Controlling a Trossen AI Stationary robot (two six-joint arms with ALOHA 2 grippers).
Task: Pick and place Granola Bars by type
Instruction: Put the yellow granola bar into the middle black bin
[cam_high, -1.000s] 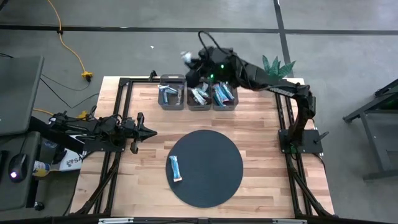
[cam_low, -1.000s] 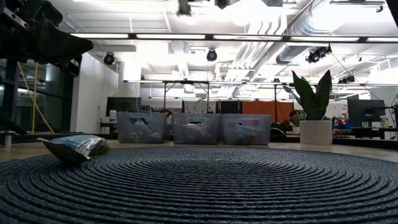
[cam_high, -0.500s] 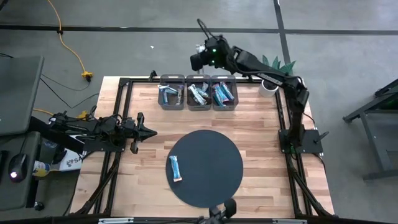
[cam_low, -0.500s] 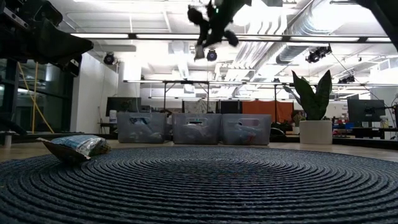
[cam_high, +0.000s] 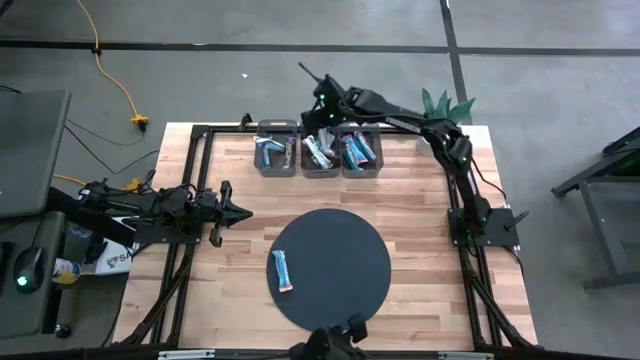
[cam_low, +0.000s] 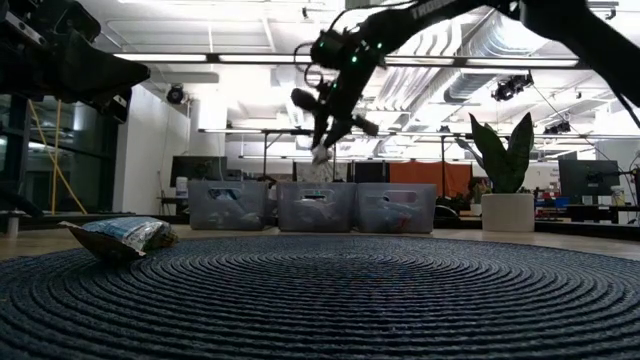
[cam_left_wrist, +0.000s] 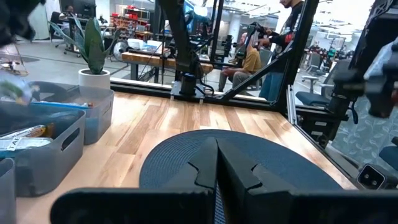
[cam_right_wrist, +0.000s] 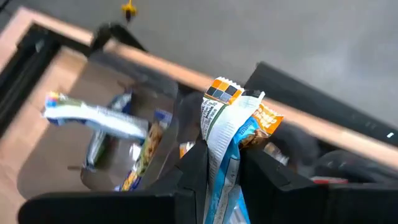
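Nearest the camera in the low view is the round dark woven mat (cam_low: 330, 300), w/ one blue granola bar (cam_high: 283, 270) lying flat on its left part; same bar shows as a crumpled wrapper at the mat's left edge down low.

Left arm is parked at the table's left side, left tool (cam_high: 232, 211) pointing toward the mat, well apart from the bar. In its wrist view the two dark fingers (cam_left_wrist: 233, 171) sit pressed together, nothing between them.

Farther back, three grey bins in a row at the far edge of the wooden table (cam_high: 420, 215): left bin (cam_high: 277, 150), middle bin (cam_high: 320, 152), right bin (cam_high: 361, 150). All three hold bars, mostly blue wrappers; can't sort exact types from here.

Right arm reaches from its base on the right side across to the back, right tool (cam_high: 322, 99) up in the air above the bins, roughly over the left/middle ones. It's clamped on a held bar (cam_right_wrist: 225, 140), white/blue wrapper w/ orange print, sticking out past the fingers.

Potted plant (cam_high: 440, 108) at the far right corner.
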